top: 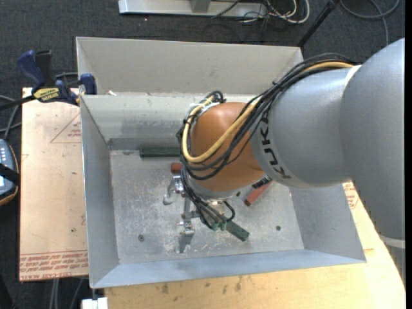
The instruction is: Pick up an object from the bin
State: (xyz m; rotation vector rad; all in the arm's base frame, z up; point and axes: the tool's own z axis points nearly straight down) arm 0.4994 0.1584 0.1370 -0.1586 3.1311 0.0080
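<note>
Hovering low at the bin's (95, 192) 6 o'clock, the pincer (187, 232), spread or pressed I couldn't tell, sat just beside a dark green strip (234, 230): approach step, I reckoned, needing alignment over it next.

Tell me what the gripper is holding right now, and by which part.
Nothing, as far as I can see: the gripper is open over bare bin floor, nothing between its fingers. A small green piece lies beside it, outside them.

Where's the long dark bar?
Camera view: the long dark bar lies on the floor against the bin's far wall, just left of the arm's orange cover.
</note>
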